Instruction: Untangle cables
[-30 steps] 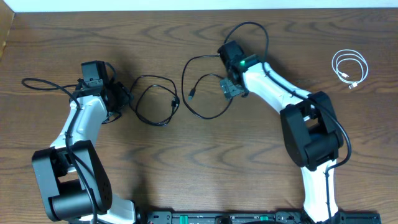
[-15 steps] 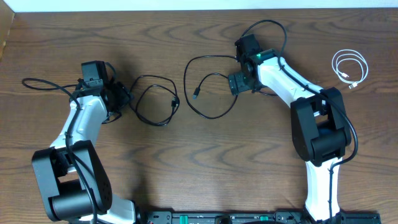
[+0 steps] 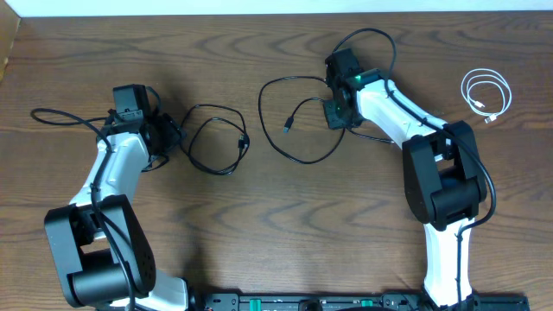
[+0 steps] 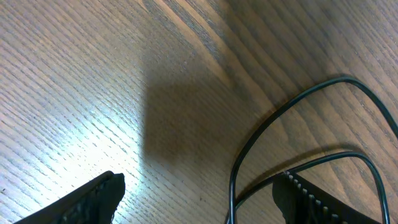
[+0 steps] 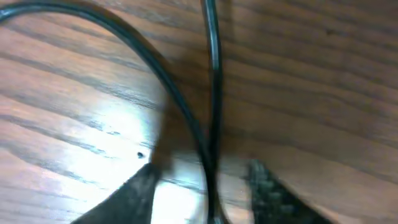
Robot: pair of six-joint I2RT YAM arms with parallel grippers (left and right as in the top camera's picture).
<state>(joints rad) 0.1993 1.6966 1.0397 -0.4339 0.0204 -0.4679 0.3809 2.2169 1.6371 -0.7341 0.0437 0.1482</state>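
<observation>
Two strands of the middle black cable (image 5: 214, 62) pass between the right tool's (image 5: 205, 186) parted jaws, not yet pinched; the released left tool (image 4: 202, 186) has the left black cable (image 4: 255, 134) just right.

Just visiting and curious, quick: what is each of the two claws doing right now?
Left gripper: open, gripping nothing.
Right gripper: jaws apart on either side of a black cable, not yet clamped on it.

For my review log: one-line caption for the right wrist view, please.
Right gripper low over the wooden table, jaws parted either side of two converging strands of black cable.
</observation>
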